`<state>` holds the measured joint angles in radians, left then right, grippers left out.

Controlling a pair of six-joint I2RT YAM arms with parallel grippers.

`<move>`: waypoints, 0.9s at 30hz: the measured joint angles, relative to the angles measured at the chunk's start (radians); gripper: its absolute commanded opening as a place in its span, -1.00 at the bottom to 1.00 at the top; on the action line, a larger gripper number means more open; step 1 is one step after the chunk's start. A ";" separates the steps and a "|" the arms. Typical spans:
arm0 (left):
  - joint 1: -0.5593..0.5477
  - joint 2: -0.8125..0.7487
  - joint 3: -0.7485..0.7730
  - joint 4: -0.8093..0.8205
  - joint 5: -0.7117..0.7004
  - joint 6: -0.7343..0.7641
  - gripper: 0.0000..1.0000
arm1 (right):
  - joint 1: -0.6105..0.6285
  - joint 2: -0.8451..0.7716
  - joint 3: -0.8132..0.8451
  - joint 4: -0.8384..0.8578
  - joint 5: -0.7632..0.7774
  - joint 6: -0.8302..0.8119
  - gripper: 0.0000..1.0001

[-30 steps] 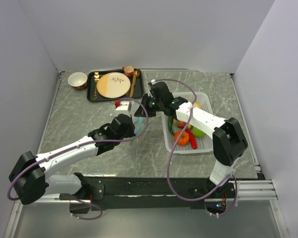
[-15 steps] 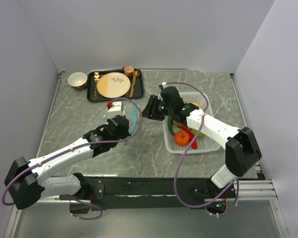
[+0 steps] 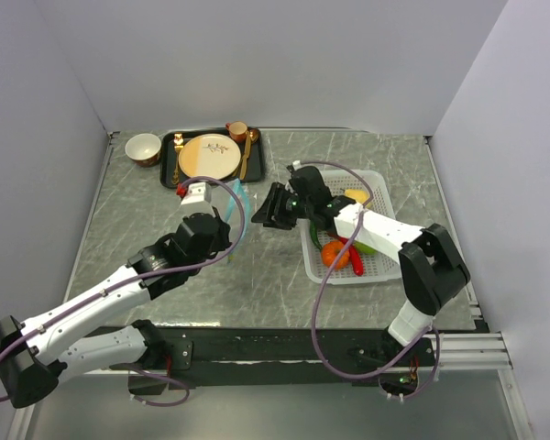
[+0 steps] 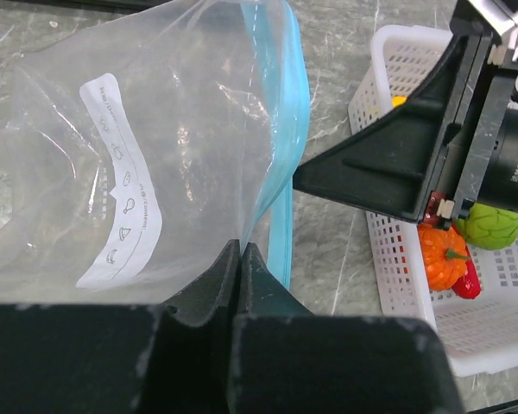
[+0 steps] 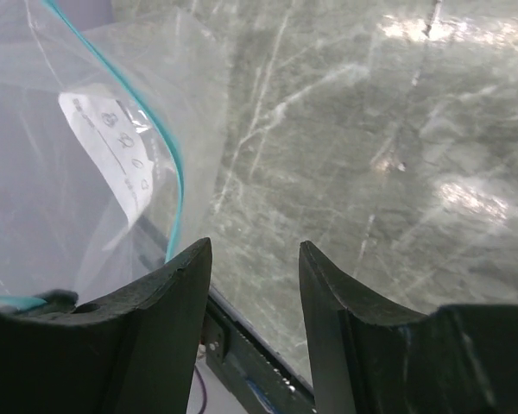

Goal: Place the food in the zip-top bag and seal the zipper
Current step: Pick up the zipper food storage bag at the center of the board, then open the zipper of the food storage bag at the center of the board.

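Note:
My left gripper [image 3: 227,226] is shut on the edge of the clear zip-top bag [image 3: 241,214] and holds it up off the table. In the left wrist view the jaws [image 4: 240,252] pinch the plastic just beside the teal zipper [image 4: 281,147], and the bag [image 4: 112,155] looks empty. My right gripper [image 3: 269,209] is open and empty, just right of the bag's mouth. In the right wrist view [image 5: 252,259] the bag [image 5: 60,172] lies to its left. The food lies in the white basket [image 3: 378,183]: orange pumpkin [image 3: 333,254], red chilli [image 3: 354,261], lime-green ball [image 3: 367,246], chunky yellow piece.
A black tray [image 3: 170,170] at the back left holds the beige-and-orange plate [image 3: 207,157], gold cutlery and a cup [image 3: 236,130]. A small bowl [image 3: 143,147] stands left of it. Side walls close in the table.
My left gripper has drawn back to the left with the bag in it. My right gripper has moved a little nearer and left, opening beside the bag's mouth.

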<state>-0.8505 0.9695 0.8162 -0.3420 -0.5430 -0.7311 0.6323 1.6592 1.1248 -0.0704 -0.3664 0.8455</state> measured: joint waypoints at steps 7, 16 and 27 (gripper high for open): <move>0.000 -0.003 0.000 -0.001 0.005 0.000 -0.93 | 0.000 0.039 0.025 0.077 -0.060 0.039 0.05; 0.000 -0.003 0.000 -0.001 0.005 -0.015 -0.93 | 0.000 0.025 0.004 0.110 -0.035 0.071 0.05; 0.000 0.001 0.000 0.000 0.014 -0.014 -0.93 | 0.000 -0.021 -0.064 0.166 -0.017 0.108 0.05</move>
<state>-0.8505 0.9707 0.8158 -0.3424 -0.5289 -0.7456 0.6323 1.6382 1.0603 0.0952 -0.3832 0.9535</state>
